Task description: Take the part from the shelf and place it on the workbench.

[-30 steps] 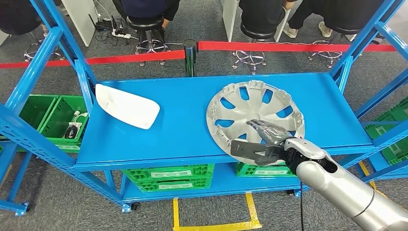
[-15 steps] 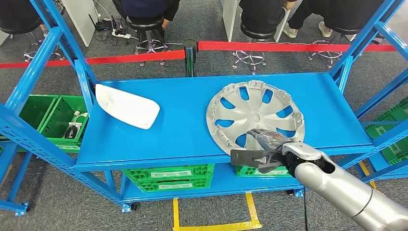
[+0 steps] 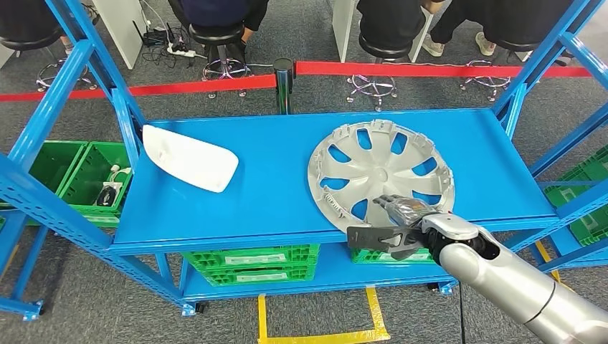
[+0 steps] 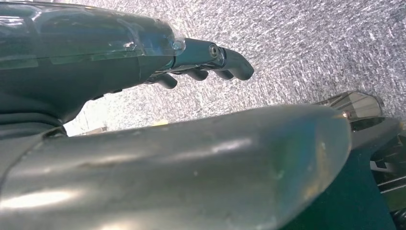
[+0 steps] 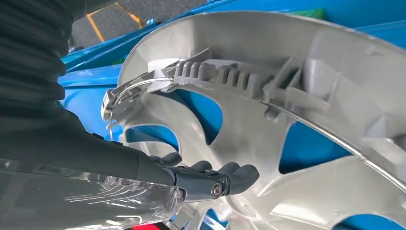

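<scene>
right hand (image 3: 401, 226) at the hubcap's (image 3: 380, 168) near rim, fingers (image 5: 230, 175) open over a spoke, thumb apart below; grip uncertain.

Silver right arm (image 3: 516, 283) ends in a grey right hand (image 3: 401, 226) with dark fingers (image 5: 230, 175).

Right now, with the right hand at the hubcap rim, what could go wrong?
1. The right hand reaches over the near rim of the hubcap, fingers stretched out over the spokes, thumb below the shelf edge. A one-point grip on a wide disc may let it tilt or slip.
2. The rim carries thin clips; fingers could snag or bend them.
3. The hubcap overhangs the shelf's front edge; a nudge could tip it off.
</scene>
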Robot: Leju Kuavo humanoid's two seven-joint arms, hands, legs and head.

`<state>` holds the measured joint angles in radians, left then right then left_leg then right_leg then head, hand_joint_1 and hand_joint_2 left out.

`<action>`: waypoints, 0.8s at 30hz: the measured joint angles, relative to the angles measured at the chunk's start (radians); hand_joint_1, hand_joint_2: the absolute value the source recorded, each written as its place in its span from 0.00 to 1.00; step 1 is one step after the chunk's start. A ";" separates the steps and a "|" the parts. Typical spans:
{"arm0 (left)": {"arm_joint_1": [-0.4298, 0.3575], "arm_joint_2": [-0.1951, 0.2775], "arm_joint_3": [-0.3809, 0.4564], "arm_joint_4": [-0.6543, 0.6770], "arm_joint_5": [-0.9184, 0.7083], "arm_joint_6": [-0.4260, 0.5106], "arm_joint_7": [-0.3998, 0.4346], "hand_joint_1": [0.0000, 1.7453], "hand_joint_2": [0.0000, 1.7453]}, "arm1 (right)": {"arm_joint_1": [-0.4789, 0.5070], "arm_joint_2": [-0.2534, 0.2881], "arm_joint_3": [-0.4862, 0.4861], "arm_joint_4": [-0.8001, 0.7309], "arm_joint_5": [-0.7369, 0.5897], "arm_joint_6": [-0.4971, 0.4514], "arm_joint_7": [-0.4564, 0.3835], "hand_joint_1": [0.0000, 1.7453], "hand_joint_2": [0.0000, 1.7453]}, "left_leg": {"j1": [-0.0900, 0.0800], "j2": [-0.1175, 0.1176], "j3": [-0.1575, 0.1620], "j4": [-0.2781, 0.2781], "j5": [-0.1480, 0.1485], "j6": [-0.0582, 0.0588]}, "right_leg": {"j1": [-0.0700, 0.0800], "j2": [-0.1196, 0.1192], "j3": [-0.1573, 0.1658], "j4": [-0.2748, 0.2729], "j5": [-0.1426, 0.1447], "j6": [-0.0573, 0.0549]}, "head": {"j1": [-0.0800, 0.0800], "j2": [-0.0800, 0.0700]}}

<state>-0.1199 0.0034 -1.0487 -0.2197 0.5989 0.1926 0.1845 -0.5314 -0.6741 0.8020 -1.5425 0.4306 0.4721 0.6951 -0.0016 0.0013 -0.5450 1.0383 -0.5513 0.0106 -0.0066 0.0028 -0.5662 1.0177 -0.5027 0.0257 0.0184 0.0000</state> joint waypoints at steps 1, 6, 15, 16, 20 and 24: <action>0.000 0.000 0.000 0.000 0.000 0.000 0.001 0.00 0.00 | 0.000 0.000 0.000 0.002 0.008 0.002 0.000 0.00 1.00 | 0.000 0.000 0.000 0.000 0.000 0.000 | 0.000 0.000 0.000 0.000 0.000 0.000 | 0.000 0.000; 0.000 0.000 0.000 0.000 0.000 0.000 0.003 0.00 0.00 | 0.004 0.001 -0.003 0.012 0.035 0.015 0.000 0.00 1.00 | 0.000 0.000 0.000 0.000 0.000 0.000 | 0.000 0.000 0.000 0.000 0.000 0.000 | 0.000 0.000; 0.000 0.000 0.000 0.000 0.000 0.003 0.003 0.00 0.00 | 0.019 0.009 -0.029 0.029 0.062 0.052 0.000 0.00 1.00 | 0.000 0.000 0.000 0.000 0.000 0.000 | 0.000 0.000 0.000 0.000 0.000 0.000 | 0.000 0.000; 0.000 0.000 0.000 0.000 0.000 0.003 0.003 0.00 0.00 | 0.020 0.009 -0.032 0.030 0.062 0.053 0.000 0.00 1.00 | 0.000 0.000 0.000 0.000 0.000 0.000 | 0.000 0.000 0.000 0.000 0.000 0.000 | 0.000 0.000; 0.000 0.000 0.000 0.000 0.000 0.003 0.003 0.00 0.00 | 0.023 0.011 -0.035 0.030 0.063 0.055 0.000 0.01 1.00 | 0.000 0.001 0.000 0.000 0.000 0.000 | 0.000 0.000 0.000 0.000 0.000 0.000 | 0.000 0.000; 0.000 0.000 0.000 0.000 0.000 0.003 0.003 0.00 0.00 | 0.026 0.015 -0.041 0.034 0.062 0.057 0.000 0.99 1.00 | 0.000 0.001 0.000 0.000 0.000 0.000 | 0.000 0.000 0.000 0.000 0.000 0.000 | 0.000 0.000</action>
<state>-0.1199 0.0034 -1.0487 -0.2197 0.5989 0.1954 0.1877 -0.5057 -0.6592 0.7614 -1.5088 0.4928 0.5287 0.6953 -0.0016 0.0021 -0.5449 1.0383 -0.5513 0.0106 -0.0066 0.0027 -0.5661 1.0177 -0.5027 0.0257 0.0184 0.0000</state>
